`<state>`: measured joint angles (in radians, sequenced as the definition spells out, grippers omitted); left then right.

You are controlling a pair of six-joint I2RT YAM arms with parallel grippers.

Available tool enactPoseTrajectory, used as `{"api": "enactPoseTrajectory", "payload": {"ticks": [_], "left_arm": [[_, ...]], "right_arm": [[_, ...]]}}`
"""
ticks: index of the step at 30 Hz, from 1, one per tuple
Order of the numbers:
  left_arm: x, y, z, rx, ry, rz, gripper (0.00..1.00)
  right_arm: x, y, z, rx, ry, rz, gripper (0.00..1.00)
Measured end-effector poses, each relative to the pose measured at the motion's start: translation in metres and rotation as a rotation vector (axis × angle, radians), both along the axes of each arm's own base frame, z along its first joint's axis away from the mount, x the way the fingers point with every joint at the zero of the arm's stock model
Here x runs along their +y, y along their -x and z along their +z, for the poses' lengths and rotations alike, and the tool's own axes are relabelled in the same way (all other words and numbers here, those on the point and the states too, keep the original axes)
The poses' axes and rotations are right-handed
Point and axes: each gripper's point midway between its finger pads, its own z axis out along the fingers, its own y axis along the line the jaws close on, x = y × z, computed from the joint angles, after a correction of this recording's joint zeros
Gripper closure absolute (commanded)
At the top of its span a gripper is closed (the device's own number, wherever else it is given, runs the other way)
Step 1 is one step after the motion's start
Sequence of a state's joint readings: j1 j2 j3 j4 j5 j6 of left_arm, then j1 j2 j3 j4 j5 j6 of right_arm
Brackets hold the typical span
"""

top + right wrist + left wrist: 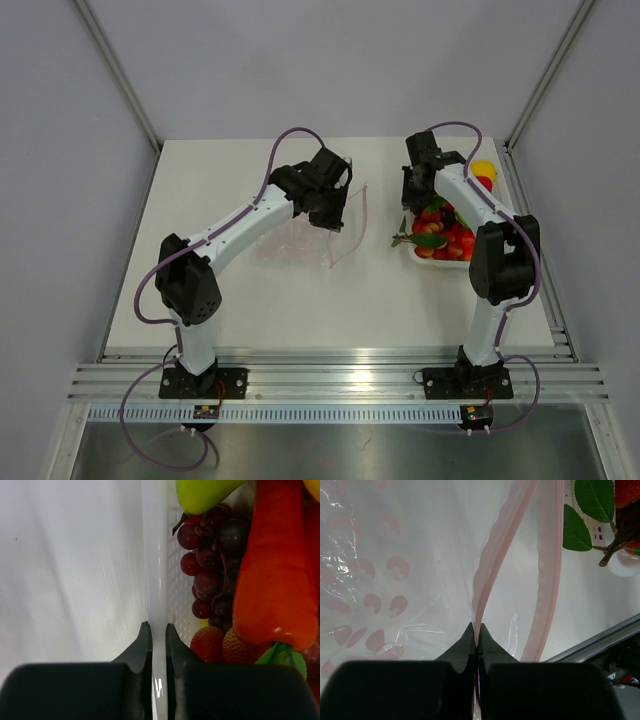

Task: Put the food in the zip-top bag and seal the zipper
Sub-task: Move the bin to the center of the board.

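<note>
The clear zip-top bag (295, 243) lies at mid-table with its mouth facing right. My left gripper (331, 210) is shut on one lip of the pink zipper (487, 585) and holds it up; the other lip (551, 565) hangs apart, so the mouth is open. The food (445, 232) is piled in a white tray (426, 260) to the right of the bag. My right gripper (416, 192) is shut on the tray's rim (159, 570). Beside it in the tray are dark grapes (215, 555), a red pepper (272, 570), strawberries (207, 642) and a green fruit (200, 492).
A yellow fruit (484, 168) and a red one (485, 183) sit in the back of the tray near the table's back right corner. Green leaves (590, 500) stick out of the tray toward the bag. The table's metal edge rail (600, 637) shows in the left wrist view.
</note>
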<state>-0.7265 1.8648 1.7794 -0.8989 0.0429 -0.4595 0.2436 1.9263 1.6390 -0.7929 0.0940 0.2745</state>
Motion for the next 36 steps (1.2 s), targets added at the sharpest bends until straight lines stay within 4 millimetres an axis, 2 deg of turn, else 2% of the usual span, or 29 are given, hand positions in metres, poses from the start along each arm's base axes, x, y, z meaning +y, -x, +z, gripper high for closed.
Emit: {"api": "enactPoseTrajectory", "payload": {"ticks": [5, 8, 21, 24, 26, 27, 31, 36], "left_arm": [[0.002, 0.002, -0.004, 0.008, -0.008, 0.000, 1.00], [0.002, 0.002, -0.004, 0.007, -0.007, 0.000, 1.00], [0.003, 0.003, -0.002, 0.004, -0.004, 0.001, 1.00], [0.002, 0.003, -0.002, 0.005, -0.004, 0.001, 1.00], [0.002, 0.003, -0.002, 0.005, -0.004, 0.001, 1.00], [0.002, 0.003, -0.002, 0.005, -0.004, 0.001, 1.00], [0.002, 0.003, -0.001, 0.004, -0.003, 0.001, 1.00], [-0.005, -0.004, 0.015, -0.020, 0.032, 0.016, 1.00]], "right_arm": [[0.018, 0.020, 0.000, 0.010, -0.007, 0.051, 1.00], [0.023, 0.033, 0.000, 0.019, 0.000, 0.103, 1.00], [0.003, 0.067, -0.001, 0.030, 0.117, 0.311, 1.00], [-0.002, 0.072, 0.000, 0.025, 0.139, 0.335, 0.73], [-0.002, 0.075, 0.000, 0.027, 0.141, 0.339, 0.50], [-0.003, 0.077, 0.000, 0.031, 0.139, 0.339, 0.45], [-0.002, 0.077, 0.013, -0.003, 0.131, 0.329, 0.35], [0.004, 0.064, 0.059, -0.128, 0.080, 0.263, 0.33]]}}
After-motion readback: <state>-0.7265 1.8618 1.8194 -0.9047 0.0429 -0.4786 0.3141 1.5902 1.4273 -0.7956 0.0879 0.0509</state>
